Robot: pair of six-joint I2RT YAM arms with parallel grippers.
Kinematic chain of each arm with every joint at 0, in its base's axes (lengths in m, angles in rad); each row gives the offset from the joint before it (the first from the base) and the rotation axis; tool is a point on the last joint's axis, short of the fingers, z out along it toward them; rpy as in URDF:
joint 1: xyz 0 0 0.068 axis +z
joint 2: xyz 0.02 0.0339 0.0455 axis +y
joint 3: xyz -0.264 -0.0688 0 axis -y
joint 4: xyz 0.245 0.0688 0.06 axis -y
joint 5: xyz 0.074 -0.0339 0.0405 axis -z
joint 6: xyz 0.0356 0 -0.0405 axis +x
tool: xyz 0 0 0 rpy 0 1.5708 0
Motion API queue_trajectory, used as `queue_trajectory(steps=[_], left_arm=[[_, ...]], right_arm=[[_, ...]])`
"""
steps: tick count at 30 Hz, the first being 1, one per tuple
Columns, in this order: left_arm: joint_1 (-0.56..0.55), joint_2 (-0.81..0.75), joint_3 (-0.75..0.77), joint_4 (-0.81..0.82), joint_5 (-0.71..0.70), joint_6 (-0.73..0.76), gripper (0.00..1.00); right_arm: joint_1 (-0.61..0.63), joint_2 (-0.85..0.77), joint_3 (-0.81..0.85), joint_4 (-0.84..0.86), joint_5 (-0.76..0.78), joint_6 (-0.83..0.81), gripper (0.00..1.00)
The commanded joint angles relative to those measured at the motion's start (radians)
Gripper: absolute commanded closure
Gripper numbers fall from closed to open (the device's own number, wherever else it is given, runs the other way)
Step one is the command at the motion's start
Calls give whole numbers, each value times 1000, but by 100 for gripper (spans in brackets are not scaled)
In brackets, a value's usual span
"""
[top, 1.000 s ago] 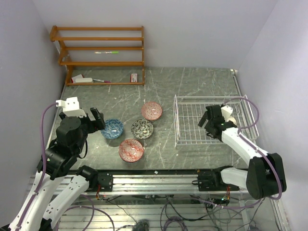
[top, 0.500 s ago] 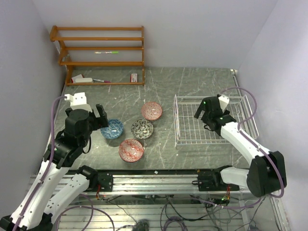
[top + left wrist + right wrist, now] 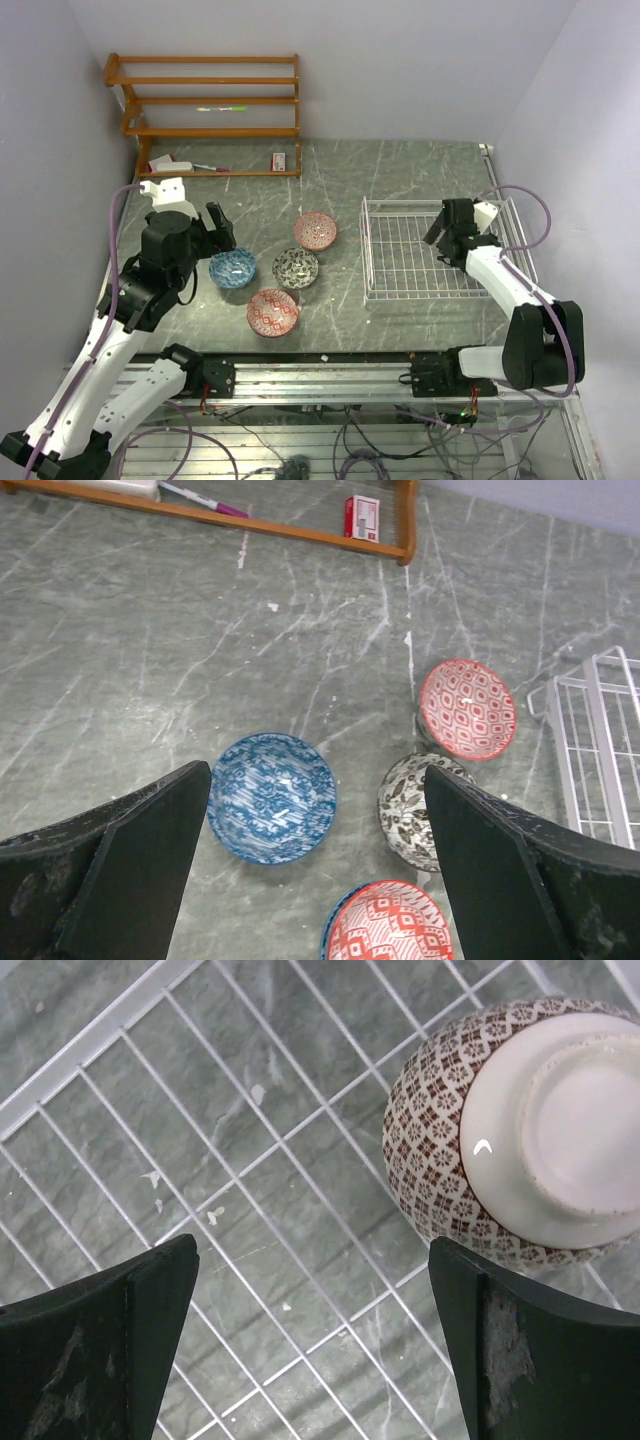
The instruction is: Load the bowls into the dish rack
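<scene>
Top external view: grey marble table (image 3: 420, 170), pale walls (image 3: 400, 60), a white rack (image 3: 366, 252). Right claw (image 3: 445, 228) gapes over the rack; left claw (image 3: 217, 228) gapes well left of it.

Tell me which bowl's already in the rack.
The brown-patterned bowl, base showing, on the dish rack wires. The blue bowl, black-and-white bowl, far red bowl and near red bowl sit on the table.

So the left gripper (image 3: 318, 775) hangs with its fingers (image 3: 130, 860) spread wide over the table (image 3: 150, 660), the blue bowl (image 3: 271, 797) between them. Right of it sits the black-and-white bowl (image 3: 420, 811), the upper red bowl (image 3: 467, 709) just behind it, and the lower red bowl (image 3: 390, 925) cut off at the bottom. The dish rack (image 3: 600, 750) pokes in at far right.
</scene>
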Motion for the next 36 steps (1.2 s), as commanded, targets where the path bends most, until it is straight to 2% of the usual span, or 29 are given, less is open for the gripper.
queue_trajectory(steps=[1, 7, 12, 15, 26, 36], left_arm=[[8, 5, -6, 92, 55, -33, 1], [8, 7, -9, 75, 51, -27, 1], [8, -23, -37, 77, 39, -16, 1], [8, -36, -39, 73, 37, -12, 1], [8, -46, -7, 72, 56, 8, 1], [8, -34, -11, 70, 48, 39, 1]], right_arm=[[-46, -43, -33, 32, -6, 4, 0], [-79, -48, -50, 13, -36, 24, 0], [-78, -157, -82, 83, -176, -18, 0], [-78, -205, -79, 114, -201, -29, 0], [-99, 61, 151, 70, -45, -52, 0], [-187, 135, 161, 91, -31, -57, 0]])
